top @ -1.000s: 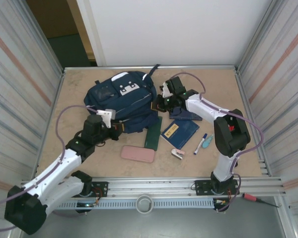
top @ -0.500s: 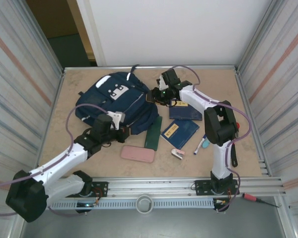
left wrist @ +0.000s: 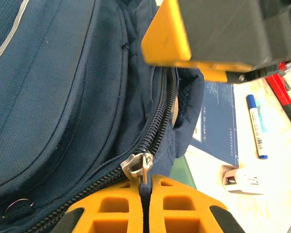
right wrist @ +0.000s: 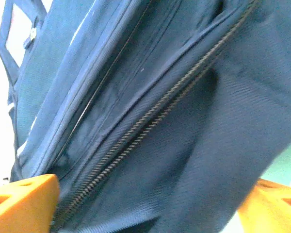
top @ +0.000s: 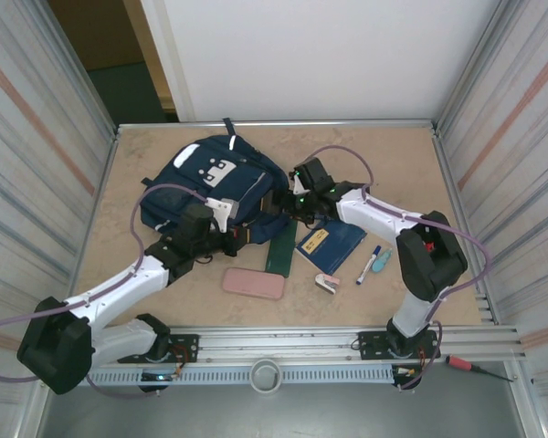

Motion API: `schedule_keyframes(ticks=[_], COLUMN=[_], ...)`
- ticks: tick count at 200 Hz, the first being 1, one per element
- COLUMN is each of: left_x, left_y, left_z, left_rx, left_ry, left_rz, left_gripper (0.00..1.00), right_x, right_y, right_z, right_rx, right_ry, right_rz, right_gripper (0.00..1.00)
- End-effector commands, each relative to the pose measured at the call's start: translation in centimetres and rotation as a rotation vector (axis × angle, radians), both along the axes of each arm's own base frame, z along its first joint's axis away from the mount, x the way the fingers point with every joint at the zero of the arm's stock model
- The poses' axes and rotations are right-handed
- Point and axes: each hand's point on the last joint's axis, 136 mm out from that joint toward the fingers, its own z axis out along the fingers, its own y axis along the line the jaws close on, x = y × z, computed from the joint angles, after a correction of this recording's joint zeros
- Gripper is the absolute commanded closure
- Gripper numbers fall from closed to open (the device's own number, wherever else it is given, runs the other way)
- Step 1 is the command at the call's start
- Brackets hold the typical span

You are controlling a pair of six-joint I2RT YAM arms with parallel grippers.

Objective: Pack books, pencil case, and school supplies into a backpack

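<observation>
From above, the backpack [top: 215,178] lies on the worktop [top: 384,155] left of centre, with one of the books [top: 333,242] and the marker pen [top: 369,265] off to its near right. The left end effector [top: 230,234] meets the bag's near edge; the right end effector [top: 288,198] is at its right side.

Left wrist view: the fingers [left wrist: 116,208] are pressed together on the zipper pull [left wrist: 143,167] — book and pen lie beyond.

Right wrist view: the orange fingers [right wrist: 24,199] stand wide apart — backpack fabric and zipper span the space between them.
</observation>
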Motion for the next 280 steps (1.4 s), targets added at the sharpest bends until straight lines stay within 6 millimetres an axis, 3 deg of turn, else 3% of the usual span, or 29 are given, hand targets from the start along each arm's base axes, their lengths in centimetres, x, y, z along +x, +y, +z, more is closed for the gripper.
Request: schedule_keyframes(ticks=[1, 13, 30, 54, 107, 118, 135, 148, 166, 185, 204, 221, 253, 280], left_x=[0.7, 0.6, 0.2, -0.2, 0.6, 0.7, 0.6, 0.5, 0.2, 0.6, 1.2, 1.3, 1.0, 0.6], left_y=[-1.4, -1.0, -0.2, 1.5, 8.9, 9.0, 7.4, 5.5, 3.1, 1.6, 1.3, 1.0, 0.2, -0.3], left_z=[4.9, 4.9, 4.4, 3.6, 0.8, 0.7, 1.3, 2.2, 3.6, 4.4, 4.4, 4.3, 4.0, 3.8], left_rx=[-0.092, -0.087, -0.068, -0.056, -0.013, -0.008, -0.047, -0.077, -0.077, -0.078, -0.085, -0.095, -0.145, -0.154], left_ry=[-0.145, -0.151, -0.147, -0.125, -0.018, -0.014, -0.022, -0.05, -0.102, -0.122, -0.113, -0.122, -0.134, -0.124], left_rz=[-0.04, -0.029, -0.009, 0.031, 0.319, 0.313, 0.23, 0.157, 0.076, 0.05, 0.062, 0.053, 0.019, -0.016], left_gripper=[1.0, 1.0, 1.0, 1.0, 1.0, 1.0, 1.0, 1.0, 1.0, 1.0, 1.0, 1.0, 1.0, 1.0], right_x=[1.5, 2.1, 3.3, 4.5, 7.2, 7.9, 8.8, 9.4, 10.6, 11.3, 10.1, 7.6, 3.1, 3.1], right_y=[0.6, 0.3, -0.8, -2.0, -3.5, -3.4, -2.2, -0.7, -0.2, -2.4, -5.1, -5.8, -2.6, 0.3], right_z=[0.4, 0.9, 1.9, 3.0, 4.5, 4.5, 3.9, 3.7, 3.3, 3.0, 3.1, 2.7, 1.7, 1.1], right_rx=[0.049, 0.072, 0.091, 0.12, 0.173, 0.185, 0.178, 0.176, 0.138, 0.037, -0.044, -0.06, 0.066, 0.089], right_ry=[-0.021, -0.037, -0.07, -0.081, -0.062, -0.055, -0.046, -0.047, -0.052, -0.077, -0.101, -0.095, -0.071, -0.075], right_rz=[-0.076, -0.087, -0.112, -0.105, -0.031, -0.019, -0.009, 0.018, 0.014, -0.042, -0.09, -0.1, -0.075, -0.061], right_gripper=[0.25, 0.5, 0.76, 0.98, 1.0, 1.0, 1.0, 0.96, 0.8, 0.48, 0.32, 0.2, 0.03, 0.0])
